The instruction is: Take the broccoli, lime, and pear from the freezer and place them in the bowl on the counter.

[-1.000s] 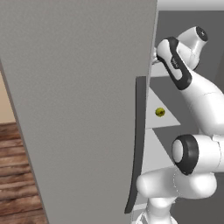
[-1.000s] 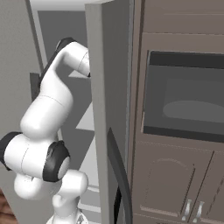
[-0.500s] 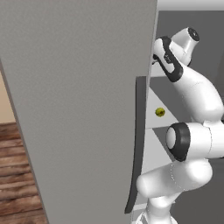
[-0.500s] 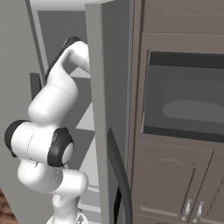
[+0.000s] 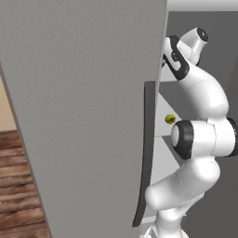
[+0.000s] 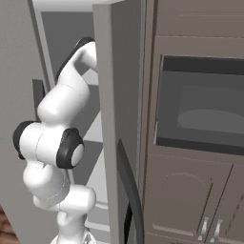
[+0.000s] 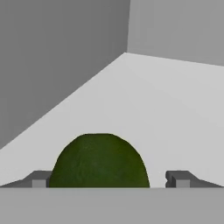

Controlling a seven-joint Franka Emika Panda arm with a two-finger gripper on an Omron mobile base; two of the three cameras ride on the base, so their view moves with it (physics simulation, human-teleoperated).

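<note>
In the hand view a dark green round lime (image 7: 100, 161) lies on a pale grey freezer shelf (image 7: 166, 109), close in front of the camera. My gripper (image 7: 109, 179) is open, with one fingertip (image 7: 40, 178) at the lime's left side and the other a little off its right side. The freezer's broad grey door (image 5: 83, 116) with its dark curved handle (image 5: 146, 153) stands open, and my arm (image 5: 200, 88) reaches past it onto an upper shelf. A small yellow-green lump (image 5: 170, 119) sits on a lower shelf; it is too small to tell broccoli from pear. The bowl and counter are out of view.
The freezer door's edge (image 6: 112, 119) and handle (image 6: 131, 195) stand just right of my arm. Dark brown cabinets with a built-in oven (image 6: 205, 109) fill the right. The freezer's grey side wall (image 7: 52, 57) rises left of the lime. Wood floor (image 5: 18, 186) lies lower left.
My arm has folded in closer to the freezer, its elbow swinging upward and its forearm reaching deeper onto the upper shelf. The base views have not shifted.
</note>
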